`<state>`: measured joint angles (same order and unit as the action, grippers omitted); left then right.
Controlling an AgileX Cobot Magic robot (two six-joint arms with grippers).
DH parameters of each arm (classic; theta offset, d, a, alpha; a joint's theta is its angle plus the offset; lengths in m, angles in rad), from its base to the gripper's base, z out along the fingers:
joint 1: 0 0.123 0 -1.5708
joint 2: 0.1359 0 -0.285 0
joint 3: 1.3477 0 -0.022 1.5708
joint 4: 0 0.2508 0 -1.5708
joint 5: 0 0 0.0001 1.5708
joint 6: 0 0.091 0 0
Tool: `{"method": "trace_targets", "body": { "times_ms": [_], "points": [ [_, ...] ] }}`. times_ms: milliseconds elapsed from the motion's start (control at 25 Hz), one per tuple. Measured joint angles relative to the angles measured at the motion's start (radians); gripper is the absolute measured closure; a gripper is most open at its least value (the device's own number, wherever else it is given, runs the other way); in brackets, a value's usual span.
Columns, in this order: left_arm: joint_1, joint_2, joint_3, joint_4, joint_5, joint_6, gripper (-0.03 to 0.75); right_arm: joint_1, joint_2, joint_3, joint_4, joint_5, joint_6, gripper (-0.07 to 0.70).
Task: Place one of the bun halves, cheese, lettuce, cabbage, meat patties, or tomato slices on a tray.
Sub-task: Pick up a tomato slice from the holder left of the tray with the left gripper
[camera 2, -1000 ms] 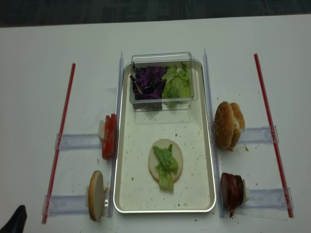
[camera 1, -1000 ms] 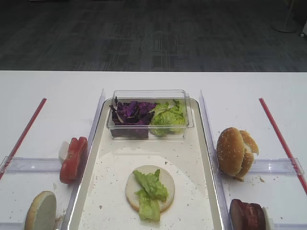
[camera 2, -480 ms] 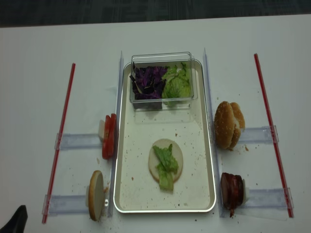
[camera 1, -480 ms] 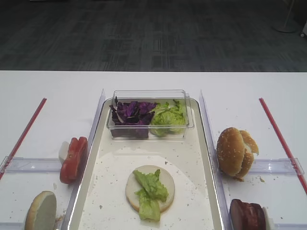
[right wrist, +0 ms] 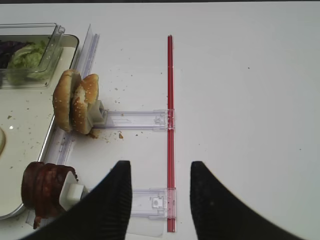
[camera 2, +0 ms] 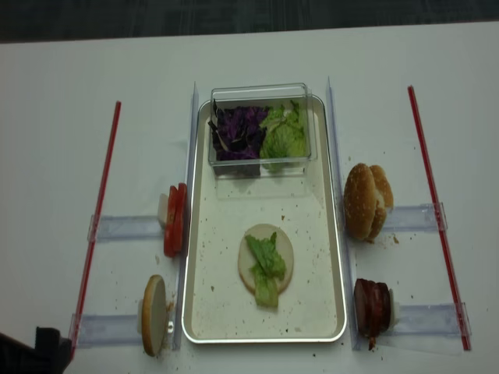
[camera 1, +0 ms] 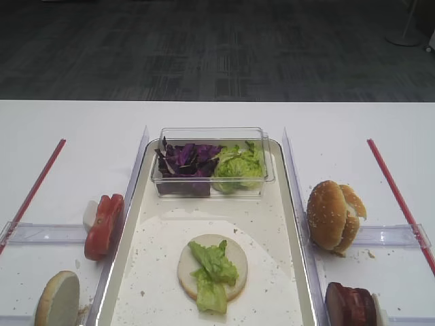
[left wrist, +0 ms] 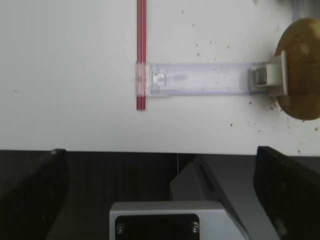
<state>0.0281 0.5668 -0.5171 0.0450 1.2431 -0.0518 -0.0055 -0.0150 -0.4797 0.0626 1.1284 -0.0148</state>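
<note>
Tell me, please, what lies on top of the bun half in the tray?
Light green lettuce lies on the bun half, which sits on the tray. The leaf covers the bun's middle and overhangs its near edge; anything under the leaf is hidden.

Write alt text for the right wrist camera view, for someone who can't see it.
The open right gripper hovers over a white table, its two dark fingers straddling a red strip. To its left, sesame bun halves and dark meat patties stand on edge in clear holders beside the silver tray.
</note>
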Motion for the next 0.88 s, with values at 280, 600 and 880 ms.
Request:
{"method": "trace_targets", "body": {
  "times_ms": [280, 600, 880],
  "points": [
    [0.0, 0.275, -0.003, -0.002, -0.008, 0.0, 0.027, 0.0, 0.0, 0.0, 0.0, 0.0, 0.0, 0.318],
    [0.0, 0.323, -0.005, 0.0, -0.015, -0.002, 0.027, 0.0, 0.0, 0.0, 0.0, 0.0, 0.0, 0.358],
    [0.0, 0.333, -0.005, 0.002, -0.077, -0.022, 0.027, 0.0, 0.0, 0.0, 0.0, 0.0, 0.0, 0.364]
  ]
}}
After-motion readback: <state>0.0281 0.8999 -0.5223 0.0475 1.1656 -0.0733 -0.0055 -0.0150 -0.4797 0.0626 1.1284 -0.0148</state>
